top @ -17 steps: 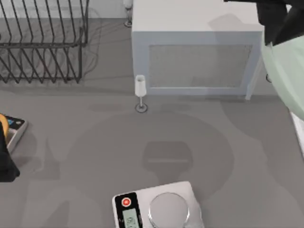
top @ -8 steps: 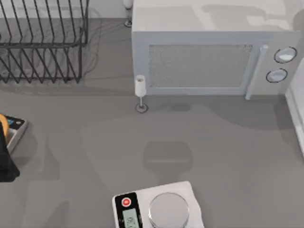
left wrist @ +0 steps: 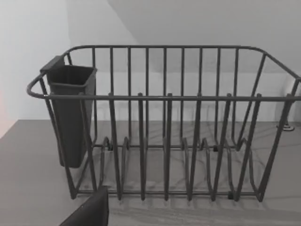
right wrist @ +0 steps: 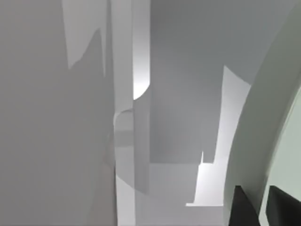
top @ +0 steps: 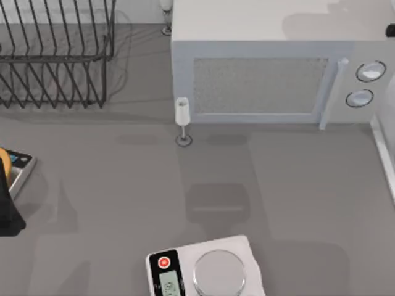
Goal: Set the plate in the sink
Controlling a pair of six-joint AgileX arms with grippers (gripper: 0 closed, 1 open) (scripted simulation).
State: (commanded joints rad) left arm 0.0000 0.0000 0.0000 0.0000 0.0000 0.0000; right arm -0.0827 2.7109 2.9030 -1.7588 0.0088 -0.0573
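- Seemingly the task is well on but unfinished: the plate (right wrist: pixel 288 146) is in the grasp of the right gripper (right wrist: pixel 262 205), whose two dark fingers close narrowly on either side of its curved rim.
- Around the plate the right wrist view has pale flat walls and a bright corner. I judge these to be the inside of the sink, though I cannot be sure.
- What is left, by my reckoning: lower the plate until it rests in the basin, then let go and lift away.
- From above, the sink (top: pixel 384 154) shows a straight white rim at the bench's right side, beside the microwave (top: pixel 259 80).
- The left arm (top: pixel 7 213) is parked at the left side, facing the dish rack (left wrist: pixel 164 122). I cannot tell how wide the left gripper (left wrist: pixel 89 212) is.
- The grey bench (top: pixel 111 203) also carries a scale (top: pixel 207 271) at the near side and a wine glass (top: pixel 182 120) in front of the microwave.
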